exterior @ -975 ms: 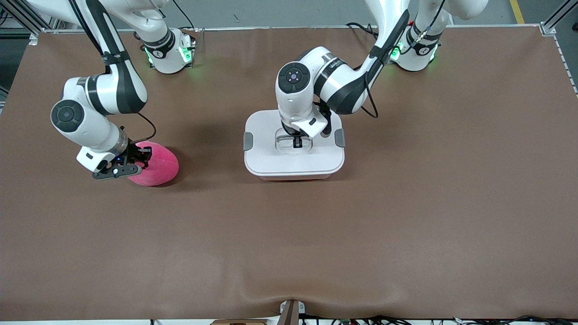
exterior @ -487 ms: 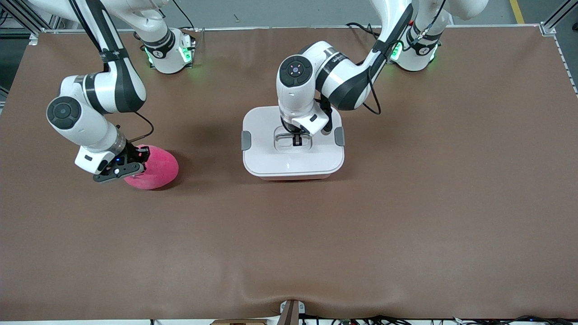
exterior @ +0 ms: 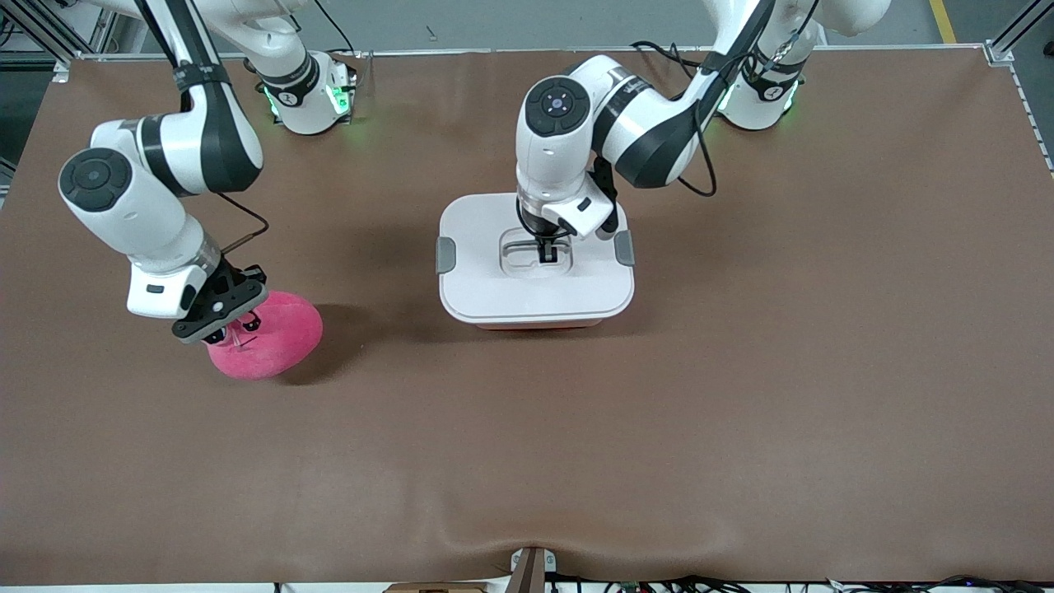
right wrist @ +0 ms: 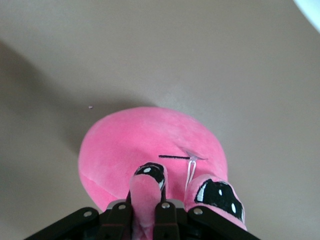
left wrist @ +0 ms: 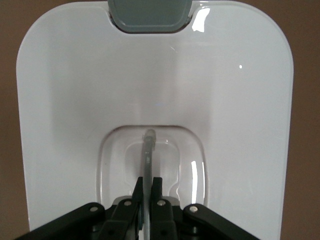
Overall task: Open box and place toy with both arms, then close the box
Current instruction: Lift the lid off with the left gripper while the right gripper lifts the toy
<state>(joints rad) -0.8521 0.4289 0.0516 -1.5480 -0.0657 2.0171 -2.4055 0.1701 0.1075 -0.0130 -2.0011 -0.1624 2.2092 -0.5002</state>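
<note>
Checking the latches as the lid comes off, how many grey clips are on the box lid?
2: one clip at the lid's edge toward the right arm's end, the other clip toward the left arm's end.

Brown counter (exterior: 741,395) covered edge to edge in matte sheet, rippled crease at 6 o'clock, metal frame rails at 12 o'clock, cables (exterior: 659,586) along 6 o'clock edge

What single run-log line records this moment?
left gripper: shut on lid handle | right gripper: shut on toy | box: open
</note>
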